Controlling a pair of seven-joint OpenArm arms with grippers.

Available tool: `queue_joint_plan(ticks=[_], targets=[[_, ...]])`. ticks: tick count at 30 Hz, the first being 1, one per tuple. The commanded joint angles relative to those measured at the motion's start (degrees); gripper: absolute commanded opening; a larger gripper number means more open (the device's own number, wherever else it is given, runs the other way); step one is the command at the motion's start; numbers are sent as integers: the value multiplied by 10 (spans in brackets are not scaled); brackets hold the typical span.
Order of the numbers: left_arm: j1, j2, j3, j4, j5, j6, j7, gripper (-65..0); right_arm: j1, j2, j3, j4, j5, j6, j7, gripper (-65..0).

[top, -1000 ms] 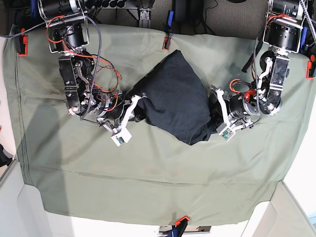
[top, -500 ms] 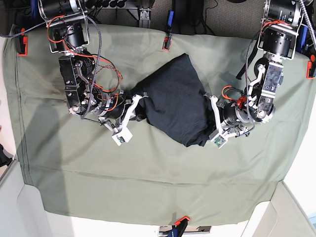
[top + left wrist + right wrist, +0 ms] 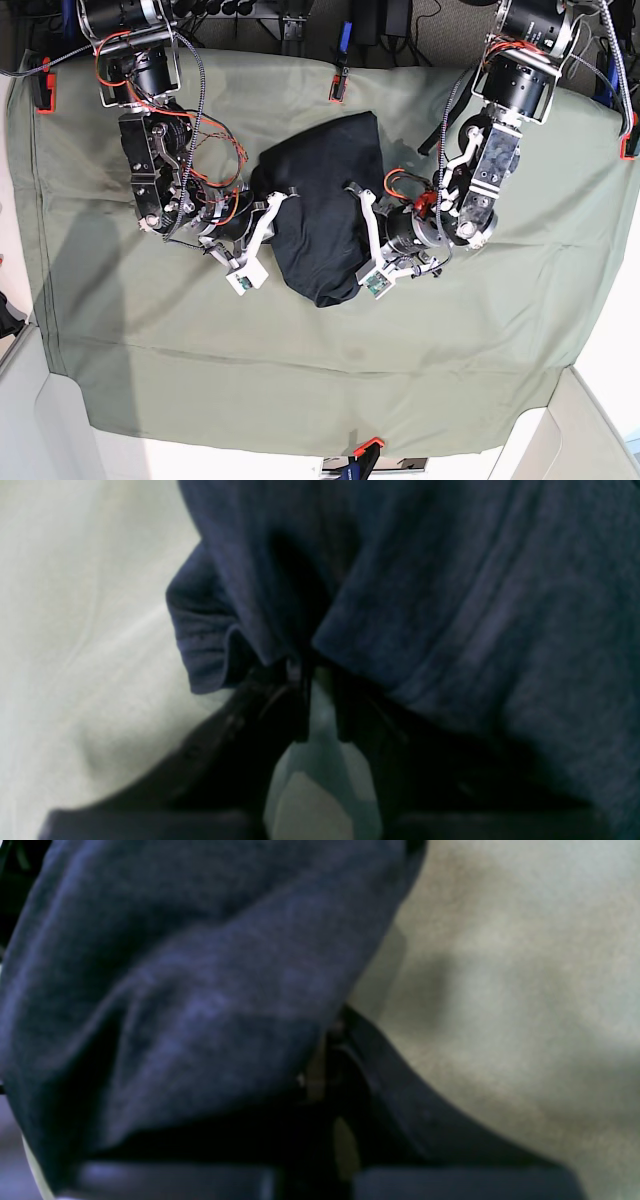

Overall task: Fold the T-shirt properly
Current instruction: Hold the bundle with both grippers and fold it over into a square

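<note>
Item one: the large dark navy-black T-shirt of soft matte knit fabric (image 3: 322,218), plain, without print. It lies bunched in a rounded heap at the middle of the base view, slightly above centre, its narrow lower end pointing toward the bottom of the frame. It rests on the sage-green cloth sheet (image 3: 300,370), which covers nearly the whole work surface and shows shallow creases.

Item two: the right gripper (image 3: 283,205), on the arm at the left of the base view, set against the left edge of the heap. In the right wrist view its dark jaws meet with no gap worth naming, and a fold of the navy cloth (image 3: 200,990) runs into the pinch; the jaws are closed on the fabric. Pale green sheet fills the right half of that view.

Item three: the left gripper (image 3: 358,195), on the arm at the right of the base view, pressed against the right side of the heap. In the left wrist view the navy cloth (image 3: 425,605) gathers in pleats down into the narrow space between the two dark jaws, which clamp it; a rolled hem hangs at centre left of that frame, with pale sheet beyond.

Item four: orange-red clamps on the sheet's edges, one at upper centre (image 3: 338,88) and one at bottom centre (image 3: 368,445) of the base view.
</note>
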Motion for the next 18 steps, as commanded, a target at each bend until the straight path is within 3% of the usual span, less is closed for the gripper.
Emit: queue_joint_plan(ticks=[1,5,11,18], targets=[[-7,-4,1,6,-3,-5,9,-562,8,-2,0,5,1,5,-5,-650],[-7,-36,0,11,-8,-4,9,-562,5,-2,0,6,1,5,-7,-650],[-7,-106,0,56,-74,-4,9,-561,-39,-3,0,37,20,5,-9,-650],[-7,-134,-1,139,-81,-2,42,-561,-118,-24,0,122,35,6,-20,-650]])
